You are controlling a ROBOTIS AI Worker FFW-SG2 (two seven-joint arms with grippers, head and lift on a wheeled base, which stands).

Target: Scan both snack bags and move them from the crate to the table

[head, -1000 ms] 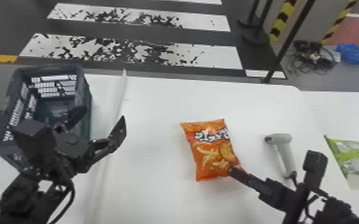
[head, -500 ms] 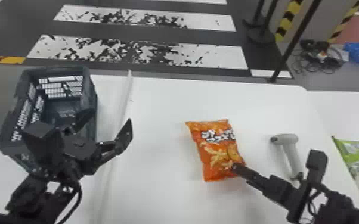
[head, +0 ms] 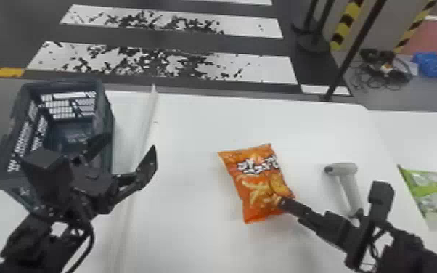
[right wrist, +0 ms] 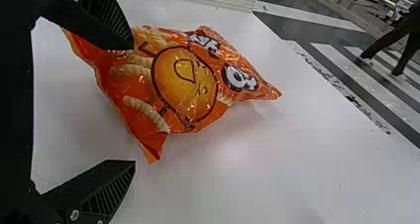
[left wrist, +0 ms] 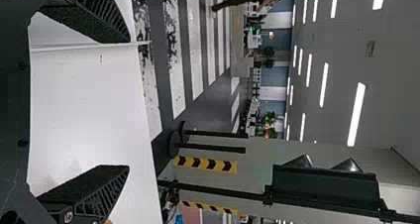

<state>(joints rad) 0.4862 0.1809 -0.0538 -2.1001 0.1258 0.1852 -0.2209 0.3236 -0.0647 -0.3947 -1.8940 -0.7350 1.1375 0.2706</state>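
The orange snack bag [head: 256, 181] lies right by the spread right gripper [head: 284, 204], the crate [head: 106, 109] near the spread left gripper [head: 127, 144].

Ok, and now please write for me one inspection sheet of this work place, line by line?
Surface: white table, with a pale raised strip running beside the crate.
Job's things: orange snack bag lying mid-table; scanner to its right; green snack bag farther right. The left arm hides part of the crate's inside.
Clutter: blue bundle on the floor beyond.
Grippers: left gripper by the crate, jaws open; right gripper at the orange snack bag, jaws apart.
Cables: one loop on the left arm; tangled heap on the floor.
Surroundings: white floor stripes and yellow-black posts beyond the table.
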